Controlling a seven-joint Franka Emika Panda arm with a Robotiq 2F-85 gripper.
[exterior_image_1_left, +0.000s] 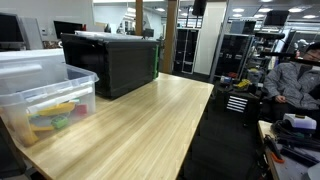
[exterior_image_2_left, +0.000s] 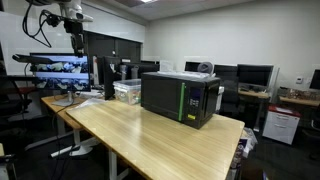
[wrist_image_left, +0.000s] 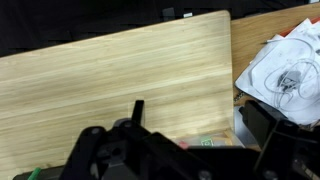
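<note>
One look at the wrist view tells me the pincer (wrist_image_left: 185, 150) is spread as wide as it goes, with nothing in it. It hangs high above the surface (wrist_image_left: 120, 80), and in an exterior view the arm (exterior_image_2_left: 62, 15) is up near the ceiling at the far end.

The bin (exterior_image_1_left: 45, 95), clear plastic with bright toys (exterior_image_1_left: 50, 115) in the bottom, sits on the surface at that same end, just beside the microwave (exterior_image_1_left: 110, 62). I can pick out part of the bin in the wrist view. Only a bit of its rim and some of the bright toys show past the pincer's own bulk.

My worries from here:
- The pincer hides much of what lies straight below it, so a blind descent could land a finger on the bin's rim and tip or shove it.
- From this height I judge depth poorly, and too fast a drop could drive the pincer into the wood.
- The microwave stands close by the bin, so a wide swing low down could clip its corner.
- A white bag (wrist_image_left: 285, 70) with cords lies off the edge and could snag.
- A person (exterior_image_1_left: 295, 80) sits beyond the far side, well apart for now.
</note>
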